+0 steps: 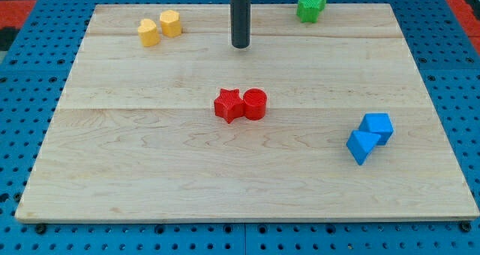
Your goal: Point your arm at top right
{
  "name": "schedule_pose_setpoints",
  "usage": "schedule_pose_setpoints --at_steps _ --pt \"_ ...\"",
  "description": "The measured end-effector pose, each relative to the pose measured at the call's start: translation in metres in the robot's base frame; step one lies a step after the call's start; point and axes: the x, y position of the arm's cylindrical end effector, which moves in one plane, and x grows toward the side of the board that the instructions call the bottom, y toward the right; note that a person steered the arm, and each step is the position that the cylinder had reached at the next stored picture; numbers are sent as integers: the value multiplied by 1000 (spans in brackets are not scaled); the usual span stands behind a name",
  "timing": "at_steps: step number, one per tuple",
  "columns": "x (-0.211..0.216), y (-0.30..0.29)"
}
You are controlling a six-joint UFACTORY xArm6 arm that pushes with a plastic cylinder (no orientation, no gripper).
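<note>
My tip (240, 46) is the lower end of a dark rod that comes down from the view's top middle. It stands on the wooden board (150, 172), above the red pair and apart from every block. Two green blocks (312, 3), one star-shaped (308, 9), sit at the top right edge, to the right of my tip. Two yellow blocks (160, 27) sit at the top left. A red star (228, 106) touches a red cylinder (255, 103) at the board's middle. A blue cube (377, 127) and a blue triangular block (361, 145) touch at the right.
The board lies on a blue perforated table (22, 97). A red area (19, 4) shows at the top corners.
</note>
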Motion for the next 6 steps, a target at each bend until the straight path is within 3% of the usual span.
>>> schedule_pose_setpoints --at_steps 5,6 --pt "1 -1" --pt "4 65"
